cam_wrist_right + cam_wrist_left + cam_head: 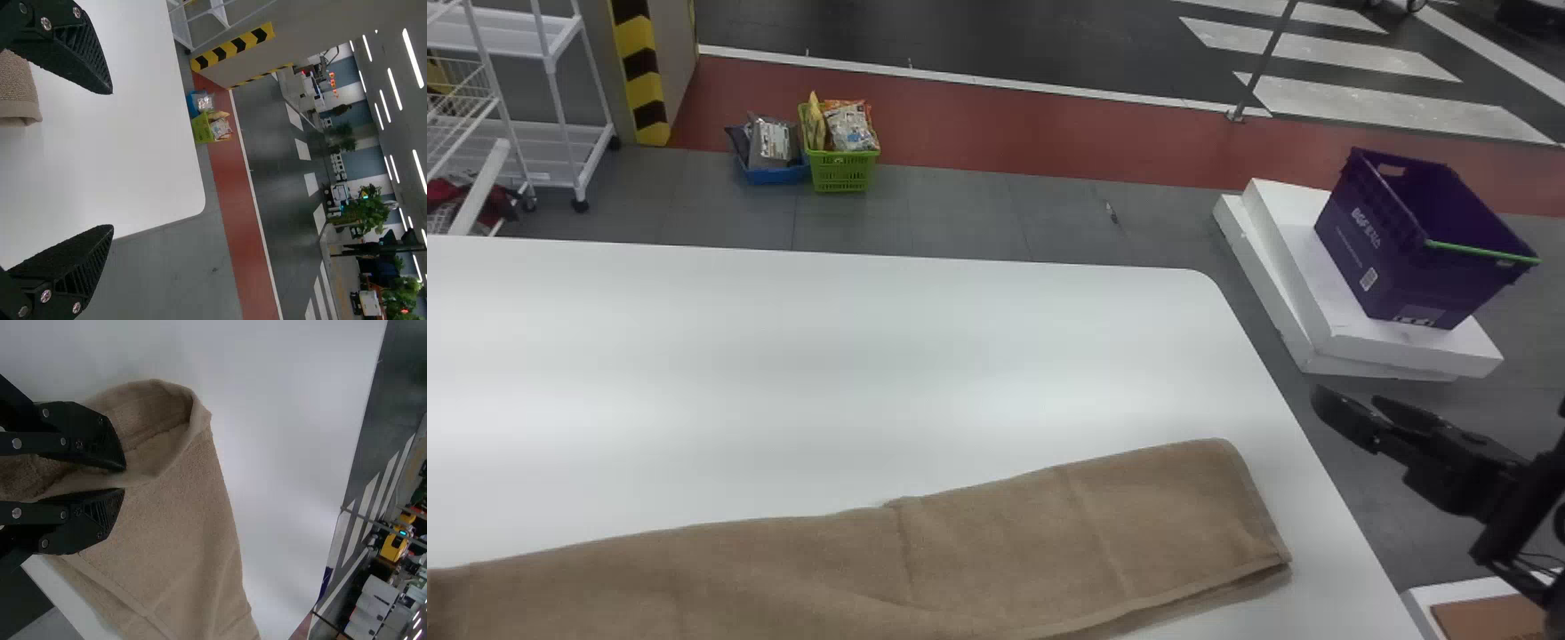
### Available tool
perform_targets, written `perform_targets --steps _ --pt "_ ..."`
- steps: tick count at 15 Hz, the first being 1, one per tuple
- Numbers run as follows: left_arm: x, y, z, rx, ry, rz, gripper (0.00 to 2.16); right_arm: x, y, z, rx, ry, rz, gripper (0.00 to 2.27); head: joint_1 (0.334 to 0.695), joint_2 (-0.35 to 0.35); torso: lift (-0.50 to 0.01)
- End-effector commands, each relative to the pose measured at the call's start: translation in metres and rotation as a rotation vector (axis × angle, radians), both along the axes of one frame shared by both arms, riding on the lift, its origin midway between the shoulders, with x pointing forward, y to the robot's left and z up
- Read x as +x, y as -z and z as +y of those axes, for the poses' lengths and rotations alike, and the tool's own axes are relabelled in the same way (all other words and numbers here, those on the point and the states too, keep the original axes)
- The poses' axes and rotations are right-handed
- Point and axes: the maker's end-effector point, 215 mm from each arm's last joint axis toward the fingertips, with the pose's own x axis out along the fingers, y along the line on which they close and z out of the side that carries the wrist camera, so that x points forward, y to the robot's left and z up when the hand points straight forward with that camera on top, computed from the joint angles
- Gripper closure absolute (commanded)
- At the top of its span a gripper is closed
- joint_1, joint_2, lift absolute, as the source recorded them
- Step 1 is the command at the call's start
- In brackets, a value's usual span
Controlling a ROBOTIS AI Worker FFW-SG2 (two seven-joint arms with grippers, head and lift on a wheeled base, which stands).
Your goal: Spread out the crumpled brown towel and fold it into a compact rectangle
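A nubby brown towel [978,551] lies in a long, creased strip on the smooth white worktop [827,373]; the left claw [125,478] grips its looped edge, the right claw [1344,407] gapes beside the worktop.

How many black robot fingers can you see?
4. Two are on the left gripper, with the brown towel between them. The other two are on the right gripper, spread wide apart, out past the white table's right edge.
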Motion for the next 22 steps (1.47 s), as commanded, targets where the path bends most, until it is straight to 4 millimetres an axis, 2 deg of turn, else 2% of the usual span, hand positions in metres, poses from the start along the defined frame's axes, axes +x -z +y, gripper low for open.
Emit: perform_targets --steps 1,2,3,6,8,9,12,14,15,16,17,20,22 --pt "0.002 0.001 -0.002 0.033 0.035 -0.016 1.15 -0.001 -0.002 -0.001 0.01 0.001 -0.009 0.09 0.695 -0.263 -0.127" --pt "0.003 0.001 0.003 0.045 0.023 -0.02 1.58 -0.001 -0.002 -0.002 0.01 0.003 -0.009 0.09 0.695 -0.268 -0.127" --pt "0.007 -0.003 0.009 0.054 0.005 -0.032 1.8 -0.002 -0.002 -0.002 0.012 0.003 -0.01 0.09 0.695 -0.268 -0.127" --pt "0.021 -0.02 0.041 0.08 -0.05 -0.073 1.8 -0.005 0.001 -0.002 0.012 0.003 -0.003 0.09 0.695 -0.25 -0.127" --pt "0.021 -0.024 0.057 0.097 -0.061 -0.075 1.8 -0.008 0.001 -0.004 0.016 0.007 -0.005 0.09 0.695 -0.212 -0.127" --pt "0.019 -0.025 0.059 0.091 -0.056 -0.067 1.8 -0.009 0.001 -0.006 0.016 0.009 -0.005 0.09 0.695 -0.2 -0.127" --pt "0.001 -0.019 0.041 0.009 -0.045 -0.011 1.8 -0.01 0.002 -0.007 0.018 0.012 -0.007 0.09 0.695 -0.195 -0.127" --pt "-0.001 -0.011 0.033 0.008 -0.032 0.006 1.69 -0.009 0.003 -0.005 0.019 0.007 -0.005 0.09 0.695 -0.212 -0.127" --pt "-0.001 -0.008 0.031 0.01 -0.031 0.011 1.29 -0.009 0.003 -0.005 0.019 0.007 -0.005 0.09 0.695 -0.219 -0.127" --pt "0.001 -0.006 0.03 0.017 -0.031 0.014 0.7 -0.009 0.003 -0.005 0.019 0.007 -0.004 0.09 0.695 -0.223 -0.127" --pt "0.001 -0.006 0.033 0.027 -0.04 0.013 0.36 -0.01 0.004 -0.006 0.02 0.01 -0.003 0.09 0.695 -0.227 -0.127" --pt "0.004 -0.009 0.045 0.059 -0.083 -0.002 0.2 -0.011 0.007 -0.008 0.017 0.01 -0.004 0.09 0.695 -0.225 -0.127" --pt "0.001 -0.007 0.05 0.066 -0.096 0.011 0.19 -0.01 0.008 -0.009 0.011 0.008 -0.01 0.09 0.695 -0.216 -0.127"
